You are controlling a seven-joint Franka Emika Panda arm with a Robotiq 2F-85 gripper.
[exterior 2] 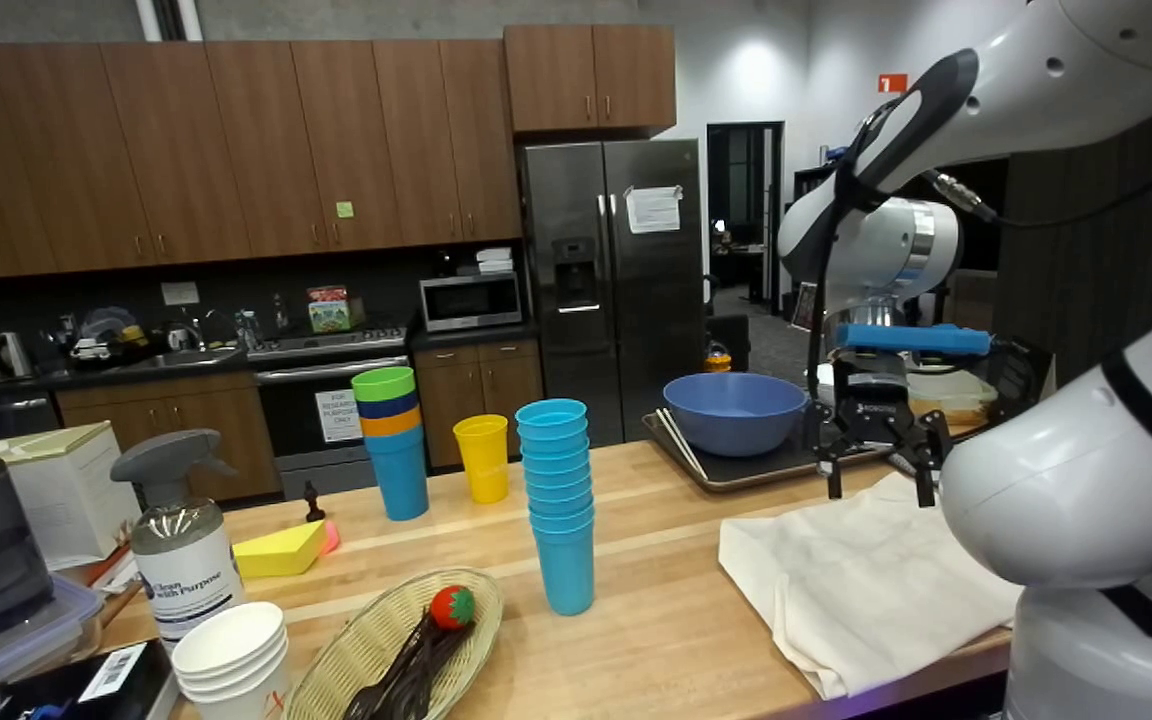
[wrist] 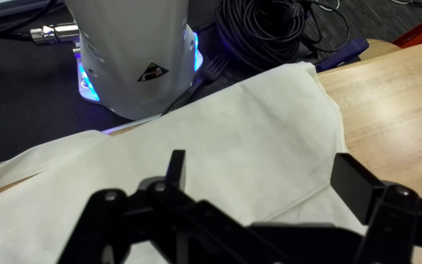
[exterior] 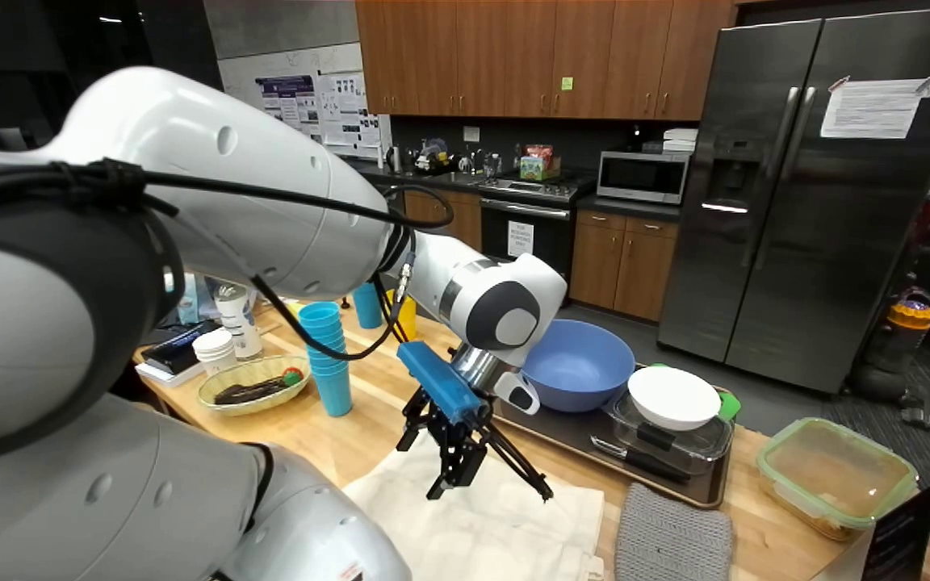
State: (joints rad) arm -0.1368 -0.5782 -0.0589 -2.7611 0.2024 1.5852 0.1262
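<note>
Hanging empty with jaws spread, your gripper (exterior 2: 880,488) is above the cloth (exterior 2: 861,590), laid loosely on the table (exterior 2: 676,630) near the base (wrist: 130,73). Come down too far and the gripper could jam against the table; pinch too shallowly and the cloth might slip free.

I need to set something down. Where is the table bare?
The table is bare between the all-blue stack and the cloth, and, in a smaller patch, between the mat and lidded box. It is crowded around the basket, paper cups and spray bottle, and on the tray with its bowls. The tool hangs over the cloth.
</note>
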